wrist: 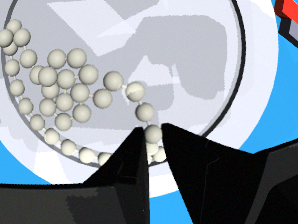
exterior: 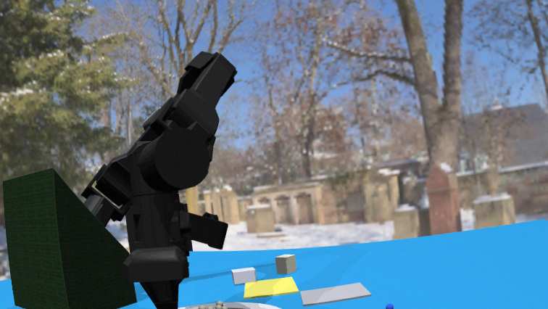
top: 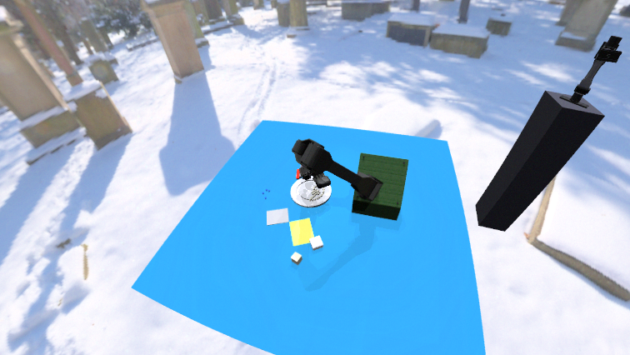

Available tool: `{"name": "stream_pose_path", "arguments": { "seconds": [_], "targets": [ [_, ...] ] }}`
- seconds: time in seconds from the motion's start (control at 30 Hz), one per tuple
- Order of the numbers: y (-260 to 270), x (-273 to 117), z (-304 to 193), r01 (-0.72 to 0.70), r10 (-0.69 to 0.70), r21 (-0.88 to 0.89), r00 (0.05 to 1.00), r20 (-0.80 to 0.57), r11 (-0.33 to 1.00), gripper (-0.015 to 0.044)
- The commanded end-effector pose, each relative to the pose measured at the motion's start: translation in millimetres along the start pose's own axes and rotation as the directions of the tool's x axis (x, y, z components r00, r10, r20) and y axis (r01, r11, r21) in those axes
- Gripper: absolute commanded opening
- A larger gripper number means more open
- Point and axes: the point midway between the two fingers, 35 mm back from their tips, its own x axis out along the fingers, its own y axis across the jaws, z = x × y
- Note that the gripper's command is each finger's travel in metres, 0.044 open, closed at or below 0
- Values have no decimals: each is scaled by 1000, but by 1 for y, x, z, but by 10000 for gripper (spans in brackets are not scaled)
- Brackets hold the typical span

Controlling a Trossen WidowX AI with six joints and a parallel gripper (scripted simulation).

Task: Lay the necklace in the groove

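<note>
The round white bead board (top: 293,194) (exterior: 253,305) (wrist: 261,65) lies on the blue surface; its groove shows as a dark ring in the wrist view. The pearl bead necklace (top: 316,192) (exterior: 219,304) (wrist: 65,79) is on it. One run of beads follows the groove along the left and lower left; several beads lie heaped inside the ring at the left. A strand leads from the heap to my gripper (wrist: 153,131), which is shut on the necklace at the groove's lower side. The fingers hide part of the groove. The groove's right side is bare.
A red-and-dark object (top: 297,174) (wrist: 289,11) is beside the board. Small blue balls, a grey sheet (top: 277,216) (exterior: 335,294), a yellow sheet (top: 301,232) (exterior: 271,287), a white block (top: 316,242) (exterior: 243,276) and a cream cube (top: 296,257) (exterior: 285,264) lie nearby. A green box (top: 383,176) (exterior: 30,238) stands under the arm.
</note>
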Motion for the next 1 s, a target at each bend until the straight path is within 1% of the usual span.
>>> {"name": "stream_pose_path", "arguments": {
  "seconds": [0.0,0.2,0.53,0.73,0.77,0.97],
  "targets": [
    [-11,-1,-4,3,-3,-3,1000,1,1000,0],
    [-26,-1,-11,4,-4,-4,1000,0,1000,0],
    [-26,-1,-11,4,-4,-4,1000,0,1000,0],
    [-26,6,-11,4,-4,-4,1000,1,1000,0],
    [-26,1,-11,5,-5,-4,1000,4,1000,26],
    [-26,1,-11,5,-5,-4,1000,4,1000,184]
  ]
}}
